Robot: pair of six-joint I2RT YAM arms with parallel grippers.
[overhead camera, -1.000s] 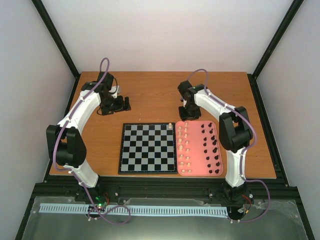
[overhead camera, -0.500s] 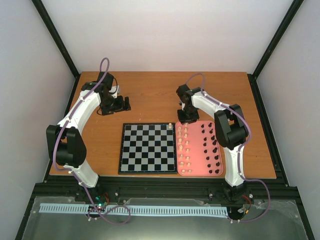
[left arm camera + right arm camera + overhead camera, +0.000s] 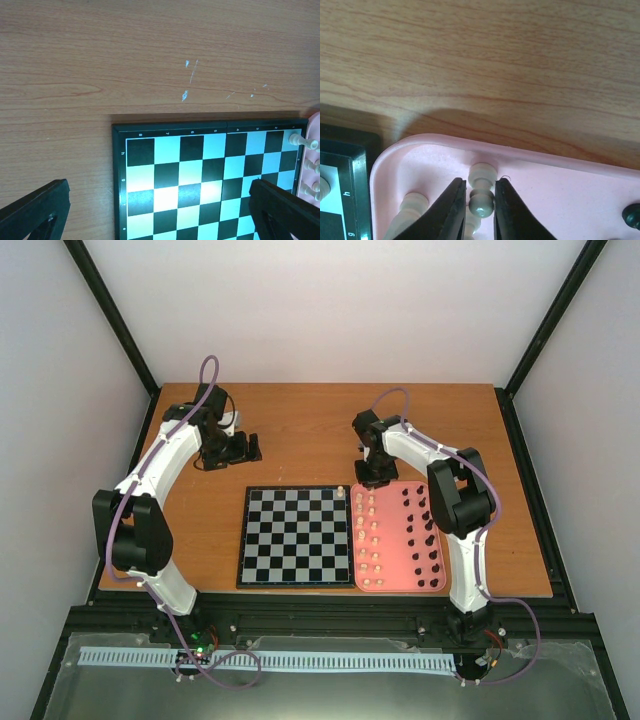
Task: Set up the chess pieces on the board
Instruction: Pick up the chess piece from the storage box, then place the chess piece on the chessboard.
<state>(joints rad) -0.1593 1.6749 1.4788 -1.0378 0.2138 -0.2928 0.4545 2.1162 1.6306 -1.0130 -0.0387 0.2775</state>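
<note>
Surface: wooden, carrying the board and the tray side by side.
Board: nearly bare, with one cream piece on its far right corner square.
Pink tray: touches the board's right edge and holds the remaining chess pieces, probably to keep them within reach.
Left end effector: spread and empty, above the board's far left corner.
Right end effector: pinching a cream pawn-like piece at the tray's far corner, likely to lift it.
Writing: white coordinate marks on the border, including a legible 4; no brand is visible.
</note>
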